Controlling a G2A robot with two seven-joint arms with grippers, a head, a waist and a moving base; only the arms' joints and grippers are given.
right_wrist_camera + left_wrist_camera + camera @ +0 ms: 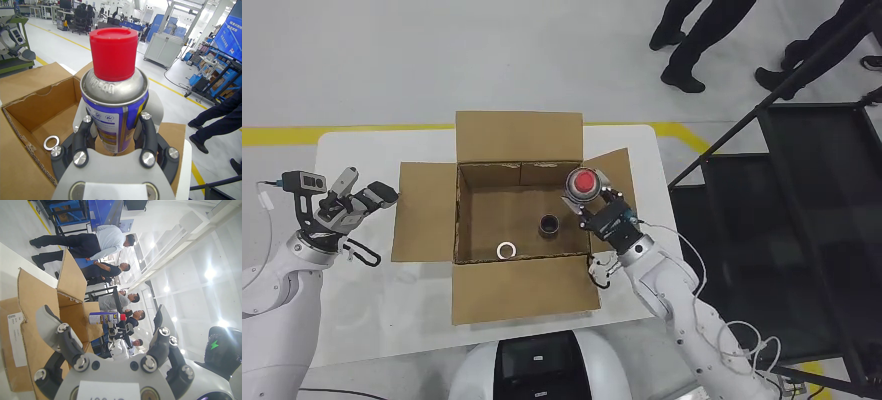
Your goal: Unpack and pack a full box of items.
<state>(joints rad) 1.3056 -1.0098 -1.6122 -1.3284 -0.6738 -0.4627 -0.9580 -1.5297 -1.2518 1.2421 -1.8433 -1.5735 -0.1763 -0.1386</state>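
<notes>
An open cardboard box [482, 290] stands mid-table with its flaps spread. My right gripper [594, 211] is shut on a blue spray can with a red cap [583, 183], held upright above the box's right wall; the can [115, 91] sits between its fingers [151, 109]. The can [105, 317] also shows across the box from the left wrist. Inside the box lie a silver ring [507, 250], also ring [51, 142], and a dark round item [550, 226]. My left gripper [370, 200] hangs open and empty left of the box, its fingers [51, 321] spread wide.
The white table [362, 310] has bare room left of the box and along its front. A dark metal frame [802, 200] stands to the right of the table. People stand on the floor beyond the table's far right corner.
</notes>
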